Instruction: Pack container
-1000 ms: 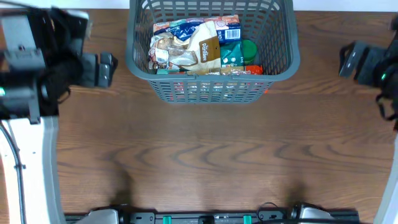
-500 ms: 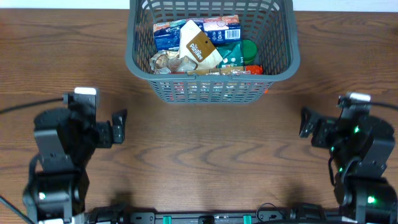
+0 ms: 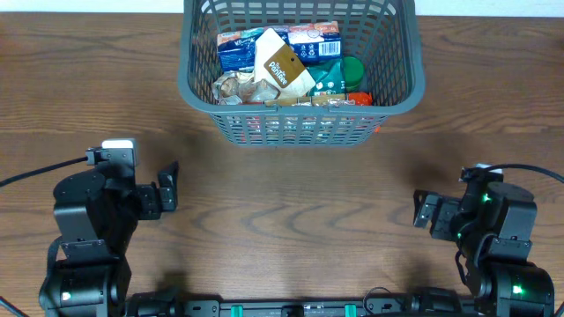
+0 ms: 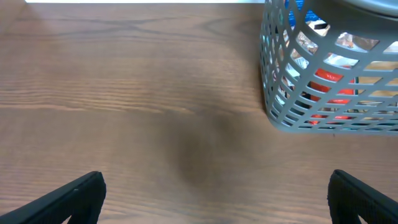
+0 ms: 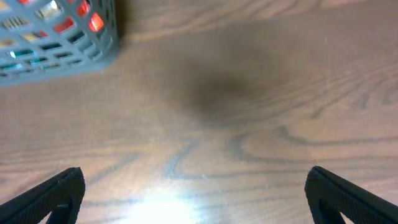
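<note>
The dark grey lattice basket (image 3: 196, 88) stands at the far middle of the wooden table, full of grocery packets: blue bags, a brown-labelled pouch, a green item and a red one. Its corner shows in the left wrist view (image 4: 273, 106) and in the right wrist view (image 5: 93, 53). My left gripper (image 3: 169, 187) is open and empty at the near left, well short of the basket. My right gripper (image 3: 423, 211) is open and empty at the near right. In both wrist views the fingers stand wide apart over bare wood.
Brown wood-grain tabletop (image 3: 291, 211) stretches between the arms and the basket. A black rail with green fittings (image 3: 291, 310) runs along the near edge. Cables lead off each arm at the sides.
Both arms have drawn back from beside the basket to the near corners of the table. The packets in the basket have settled, the brown-labelled pouch now tilted. Both grippers stay open.
</note>
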Controlling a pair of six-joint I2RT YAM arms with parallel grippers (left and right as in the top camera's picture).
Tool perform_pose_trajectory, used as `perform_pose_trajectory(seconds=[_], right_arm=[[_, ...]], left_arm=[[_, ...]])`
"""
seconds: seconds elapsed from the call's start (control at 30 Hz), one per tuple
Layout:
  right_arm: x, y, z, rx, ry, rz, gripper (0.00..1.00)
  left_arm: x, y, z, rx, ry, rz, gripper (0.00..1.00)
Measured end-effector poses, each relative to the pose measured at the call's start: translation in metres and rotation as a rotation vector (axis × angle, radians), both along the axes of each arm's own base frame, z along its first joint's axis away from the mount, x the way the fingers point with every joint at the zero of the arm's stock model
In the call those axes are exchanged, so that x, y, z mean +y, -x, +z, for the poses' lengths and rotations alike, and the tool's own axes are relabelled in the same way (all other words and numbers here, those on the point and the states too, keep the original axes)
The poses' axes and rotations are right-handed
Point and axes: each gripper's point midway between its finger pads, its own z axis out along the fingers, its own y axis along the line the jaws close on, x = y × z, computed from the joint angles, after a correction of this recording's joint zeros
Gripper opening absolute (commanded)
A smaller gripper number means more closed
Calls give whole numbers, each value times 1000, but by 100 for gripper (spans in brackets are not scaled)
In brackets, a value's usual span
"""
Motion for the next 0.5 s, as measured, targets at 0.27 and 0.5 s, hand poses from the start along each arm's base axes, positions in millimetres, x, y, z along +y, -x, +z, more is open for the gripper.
perform_pose_trajectory(seconds=[0.27, 0.5], right_arm=[[0, 4, -3, 21, -4, -2, 99], [1, 5, -1, 8, -2, -2, 99]], left_arm=[[-1, 0, 0, 0, 0, -3, 99], [-1, 0, 0, 0, 0, -3, 99]])
